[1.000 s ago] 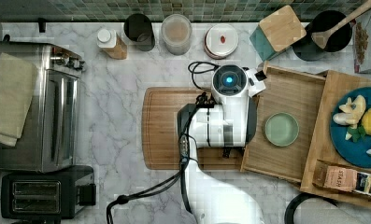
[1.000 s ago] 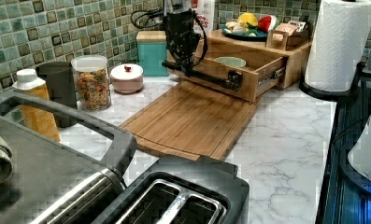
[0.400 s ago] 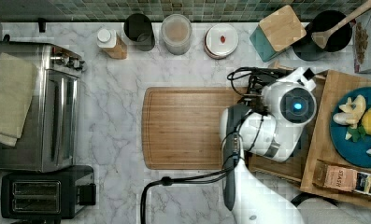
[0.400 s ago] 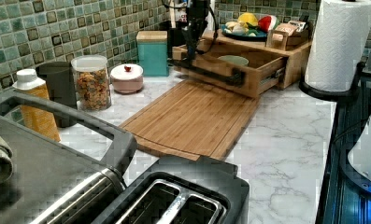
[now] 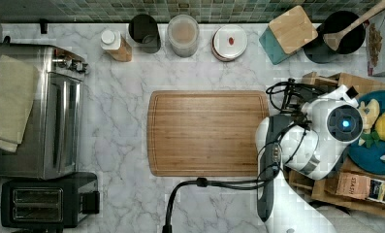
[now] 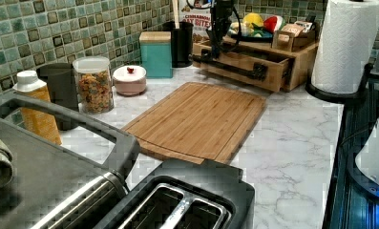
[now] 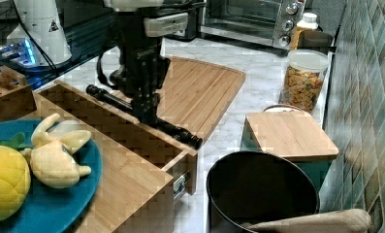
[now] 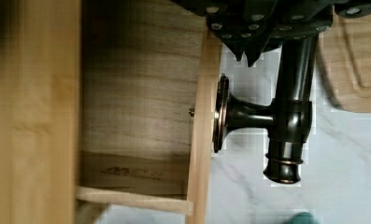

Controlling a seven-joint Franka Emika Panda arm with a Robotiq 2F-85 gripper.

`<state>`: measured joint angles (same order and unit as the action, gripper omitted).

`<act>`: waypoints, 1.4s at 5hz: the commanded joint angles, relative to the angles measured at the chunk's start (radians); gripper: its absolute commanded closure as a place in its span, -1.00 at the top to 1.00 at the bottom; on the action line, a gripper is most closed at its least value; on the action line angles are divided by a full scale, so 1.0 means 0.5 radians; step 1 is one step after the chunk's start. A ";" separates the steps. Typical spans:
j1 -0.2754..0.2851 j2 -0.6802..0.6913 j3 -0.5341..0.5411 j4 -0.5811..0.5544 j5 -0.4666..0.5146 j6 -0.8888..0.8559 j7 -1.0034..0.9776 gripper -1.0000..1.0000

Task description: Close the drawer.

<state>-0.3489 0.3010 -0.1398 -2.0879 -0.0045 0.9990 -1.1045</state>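
Pushed further in since a second ago: drawer [image 7: 146, 141] now mostly under the wooden top [image 7: 132, 194], with a short stretch projecting, and arm shifted toward the top view's right, off the cutting board [image 5: 207, 132]. Sits at the right of the top view, upper centre-right of the left view, lower centre of the right view. Front wall and long black bar handle [image 7: 146, 116] face the cutting board; handle's end post and rounded tip plain in the wrist view [image 8: 286, 135], standing off the light wood front.

Gripper [image 7: 144, 109] down at the handle, near its middle in the right view, touching or just beside the bar (cannot tell whether spread or pressed together, since the dark body hides the fingers).

Blue plate [image 7: 49, 204] with yellow toy food on the wooden top, lower left of the right view. Cereal jar [image 7: 304, 80] and teal box with wooden lid [image 7: 289, 136] on the marble-look counter [image 5: 122, 145] by the tiled wall.
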 commanded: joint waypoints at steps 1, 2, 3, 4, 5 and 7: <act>-0.060 0.032 -0.155 0.023 -0.080 -0.163 0.040 -1.00; -0.057 0.032 -0.157 0.023 -0.079 -0.162 0.039 -1.00; -0.194 0.129 -0.108 0.143 -0.009 -0.191 -0.348 -1.00; -0.195 0.199 -0.154 0.269 -0.088 -0.181 -0.468 -1.00; -0.196 0.195 -0.171 0.273 -0.109 -0.066 -0.572 -1.00; -0.168 0.198 -0.199 0.273 -0.090 -0.065 -0.584 -1.00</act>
<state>-0.3740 0.3833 -0.1836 -2.0430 -0.0132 0.9351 -1.3496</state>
